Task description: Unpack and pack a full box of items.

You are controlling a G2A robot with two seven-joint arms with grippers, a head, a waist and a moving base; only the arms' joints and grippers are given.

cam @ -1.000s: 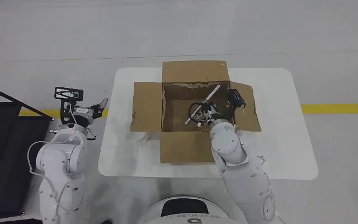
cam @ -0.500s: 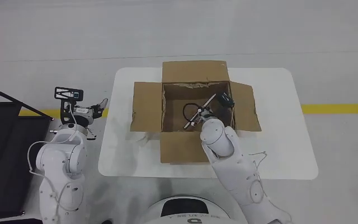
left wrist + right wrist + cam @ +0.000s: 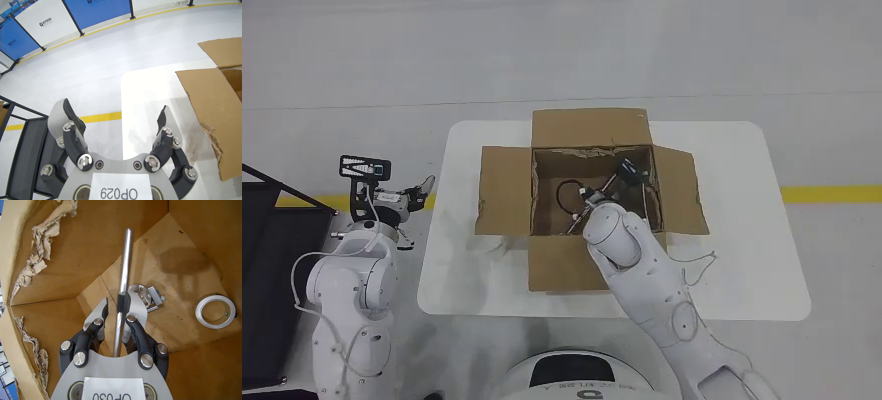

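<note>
An open cardboard box (image 3: 504, 190) stands on the white table (image 3: 732, 200). My right gripper (image 3: 114, 306) is down inside it, open by a narrow gap. A long shiny metal rod (image 3: 124, 262) runs between the fingers and lies against one pad; the other finger stands off it. The rod (image 3: 604, 190) slants up toward the far wall. On the box floor lie a metal ring (image 3: 198, 310) and a flanged part with bolts (image 3: 145, 294). My left gripper (image 3: 115, 103) hangs open and holds nothing, off the table's left edge (image 3: 417, 190).
Torn cardboard edges (image 3: 36, 262) line the box's walls, and its four flaps are folded outward. A black metal rack (image 3: 262, 230) stands on the floor left of the table. Bare tabletop lies right of the box and in front of it.
My right arm has swung leftward inside the box, and the rod has shifted left with it. The left arm has not moved.
</note>
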